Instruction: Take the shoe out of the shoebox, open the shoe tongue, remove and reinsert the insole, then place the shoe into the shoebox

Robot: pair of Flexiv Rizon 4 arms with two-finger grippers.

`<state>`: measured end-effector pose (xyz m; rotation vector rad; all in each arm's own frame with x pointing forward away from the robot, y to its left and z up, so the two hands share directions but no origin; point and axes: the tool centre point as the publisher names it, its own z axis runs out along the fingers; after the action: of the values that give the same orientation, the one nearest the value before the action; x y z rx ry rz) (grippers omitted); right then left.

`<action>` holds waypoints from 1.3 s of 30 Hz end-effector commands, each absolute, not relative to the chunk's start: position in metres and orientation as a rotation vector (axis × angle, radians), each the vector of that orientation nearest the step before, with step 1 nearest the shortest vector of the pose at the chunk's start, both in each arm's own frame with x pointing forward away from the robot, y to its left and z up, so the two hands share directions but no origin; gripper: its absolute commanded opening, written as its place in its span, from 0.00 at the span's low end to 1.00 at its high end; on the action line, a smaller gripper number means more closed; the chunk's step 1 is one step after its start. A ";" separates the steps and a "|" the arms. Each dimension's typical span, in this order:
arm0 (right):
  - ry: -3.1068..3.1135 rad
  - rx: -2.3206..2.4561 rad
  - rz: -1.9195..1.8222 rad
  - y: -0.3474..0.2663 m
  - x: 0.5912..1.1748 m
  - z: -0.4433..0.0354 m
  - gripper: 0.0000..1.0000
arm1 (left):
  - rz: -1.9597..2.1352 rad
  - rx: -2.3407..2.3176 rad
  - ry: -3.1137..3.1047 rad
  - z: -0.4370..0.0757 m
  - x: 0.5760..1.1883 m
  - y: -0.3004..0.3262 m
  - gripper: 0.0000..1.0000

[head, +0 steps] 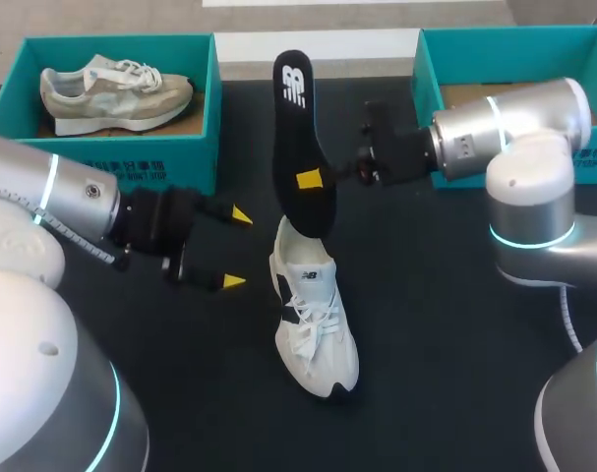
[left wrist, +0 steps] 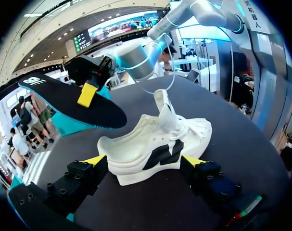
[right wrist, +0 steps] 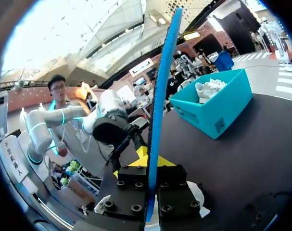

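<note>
Pinching black insole (head: 296,128) in right gripper (head: 316,179) at upper centre, lower end just above the opening of white shoe (head: 316,324) mid-frame. Looks lined up for reinsertion, not yet seated. Holding left gripper (head: 237,249) spread wide, left of shoe and clear of it, probably staged to brace it. Noting teal shoebox (head: 428,69) upper right, partly behind right arm, as the likely drop-off. Ignoring second box (head: 170,162) upper left, holding beige shoe (head: 116,93).

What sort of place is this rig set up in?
Probably a shoe-handling demo or test bench: a black table, a teal shoebox with a beige shoe in it, a white shoe out on the table, and the right gripper holding up a black insole.
</note>
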<state>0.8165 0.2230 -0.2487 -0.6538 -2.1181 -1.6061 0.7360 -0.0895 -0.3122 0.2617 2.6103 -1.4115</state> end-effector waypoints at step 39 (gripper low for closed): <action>-2.150 -0.543 -1.654 0.242 0.817 -0.284 0.00 | -1.254 0.135 2.730 -0.334 0.760 -0.103 1.00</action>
<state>0.8204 0.2427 -0.2824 -0.5409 -2.1532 -1.6421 0.7578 -0.0999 -0.3307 0.1342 2.7301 -1.2552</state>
